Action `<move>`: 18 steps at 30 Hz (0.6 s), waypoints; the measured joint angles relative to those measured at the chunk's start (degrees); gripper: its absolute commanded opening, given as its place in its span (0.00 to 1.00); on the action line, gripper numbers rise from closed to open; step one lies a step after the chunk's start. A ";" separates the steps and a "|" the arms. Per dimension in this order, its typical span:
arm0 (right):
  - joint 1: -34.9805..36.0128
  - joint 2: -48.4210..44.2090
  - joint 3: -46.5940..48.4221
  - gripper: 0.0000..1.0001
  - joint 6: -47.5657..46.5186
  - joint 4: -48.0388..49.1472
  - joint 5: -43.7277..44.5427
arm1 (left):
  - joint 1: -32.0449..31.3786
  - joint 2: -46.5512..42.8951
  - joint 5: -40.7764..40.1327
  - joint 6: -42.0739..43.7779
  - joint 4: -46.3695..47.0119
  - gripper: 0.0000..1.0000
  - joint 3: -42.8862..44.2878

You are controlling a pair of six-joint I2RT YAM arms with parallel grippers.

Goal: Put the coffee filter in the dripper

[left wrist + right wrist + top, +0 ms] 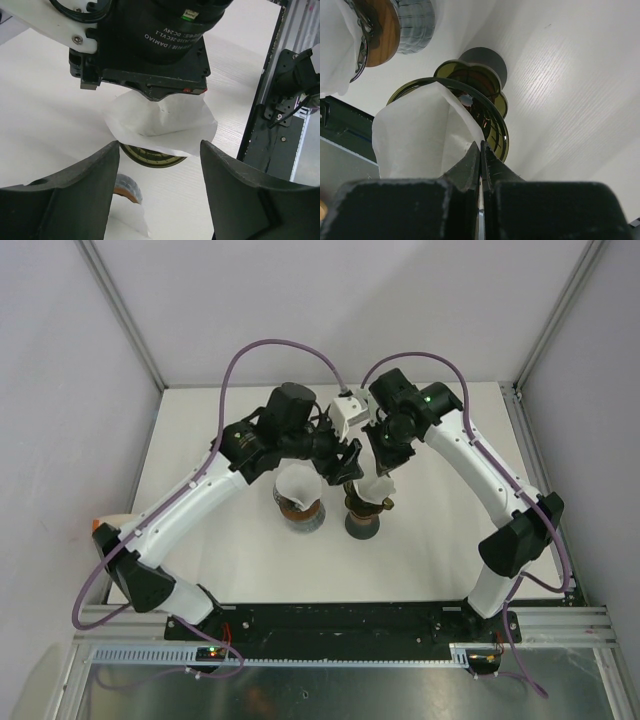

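The white paper coffee filter sits tilted in the dark glass dripper, one side sticking up above the rim. My right gripper is shut on the filter's upper edge, right at the dripper rim. In the top view the filter and the dripper are at mid-table under the right gripper. My left gripper is open and empty, just left of the dripper and above the table, facing the filter and the dripper rim. In the top view the left gripper is close beside the right one.
A holder with a wooden collar and grey base, with white filters in it, stands just left of the dripper; it also shows in the right wrist view and the left wrist view. A black rail runs along the table's near edge.
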 measured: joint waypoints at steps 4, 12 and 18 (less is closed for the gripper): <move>-0.04 0.07 -0.17 0.00 0.09 0.20 0.00 | 0.00 1.36 -0.24 -0.35 0.74 0.61 -0.33; -0.11 0.07 -0.22 0.10 0.57 1.09 -0.02 | 0.00 4.09 -5.84 -0.09 2.08 0.48 -2.51; -0.26 -0.07 -0.98 0.24 0.66 1.57 -0.24 | 0.00 4.31 -8.46 0.15 2.86 0.47 -3.63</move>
